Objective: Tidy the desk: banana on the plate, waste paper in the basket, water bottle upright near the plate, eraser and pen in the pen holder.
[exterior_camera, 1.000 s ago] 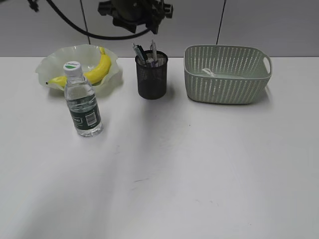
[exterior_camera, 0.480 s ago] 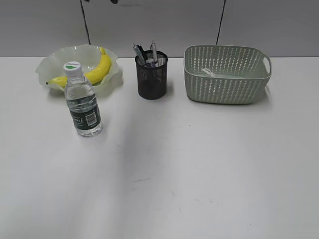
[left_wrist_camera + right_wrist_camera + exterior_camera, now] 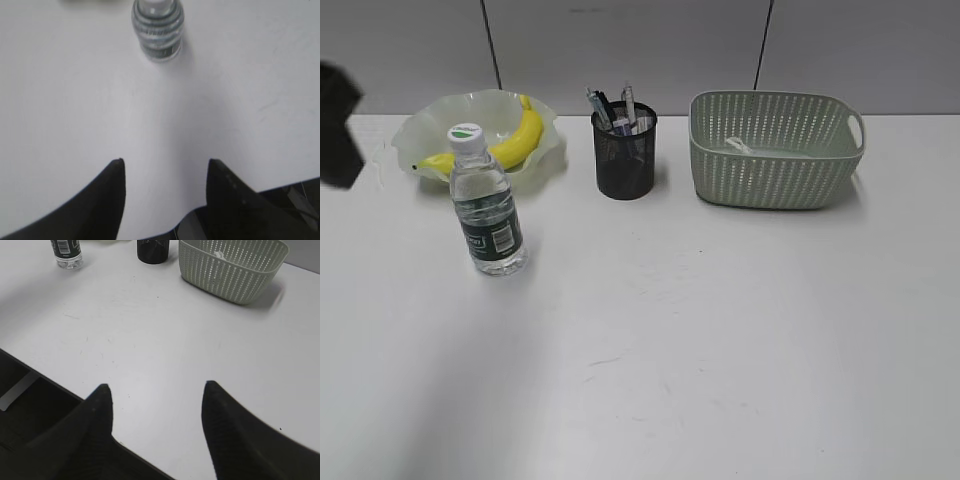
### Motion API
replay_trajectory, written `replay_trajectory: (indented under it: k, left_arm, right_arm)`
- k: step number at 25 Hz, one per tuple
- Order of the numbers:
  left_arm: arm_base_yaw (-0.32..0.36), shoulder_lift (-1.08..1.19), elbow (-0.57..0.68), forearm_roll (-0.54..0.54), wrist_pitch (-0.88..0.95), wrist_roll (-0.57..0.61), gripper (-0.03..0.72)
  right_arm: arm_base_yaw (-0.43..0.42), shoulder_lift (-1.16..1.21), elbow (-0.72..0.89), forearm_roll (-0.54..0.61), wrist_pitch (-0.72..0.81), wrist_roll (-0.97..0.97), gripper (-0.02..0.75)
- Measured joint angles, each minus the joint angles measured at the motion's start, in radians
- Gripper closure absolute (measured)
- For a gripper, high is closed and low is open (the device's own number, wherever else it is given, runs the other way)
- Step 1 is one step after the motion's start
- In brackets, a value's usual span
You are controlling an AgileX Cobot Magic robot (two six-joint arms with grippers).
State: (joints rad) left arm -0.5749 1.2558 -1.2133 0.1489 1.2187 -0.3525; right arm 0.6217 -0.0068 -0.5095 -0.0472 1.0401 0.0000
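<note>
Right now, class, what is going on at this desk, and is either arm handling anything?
Nothing is being handled. The left end effector and right end effector both hang open and empty above the desk. The banana lies on the plate, the water bottle stands upright just in front of it, pens stick out of the pen holder, and a bit of white waste paper shows in the basket. The desk looks tidied.

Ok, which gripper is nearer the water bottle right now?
Left. The left gripper hangs open above the desk with the water bottle just ahead of it. The right gripper, also open, sits back at the desk's near edge, the bottle far across.
</note>
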Motion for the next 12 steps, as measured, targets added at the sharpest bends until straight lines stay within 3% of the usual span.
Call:
replay_trajectory:
  k: [7,12]
  left_arm:
    - [0.000,-0.504,0.355,-0.017,-0.007,0.033,0.304]
    - [0.000,-0.844,0.518,-0.095,-0.027,0.119,0.321]
  right_arm:
    - [0.000,0.000,0.000,0.000,0.000,0.000,0.283]
    - [0.000,0.000,0.000,0.001,0.000,0.000,0.283]
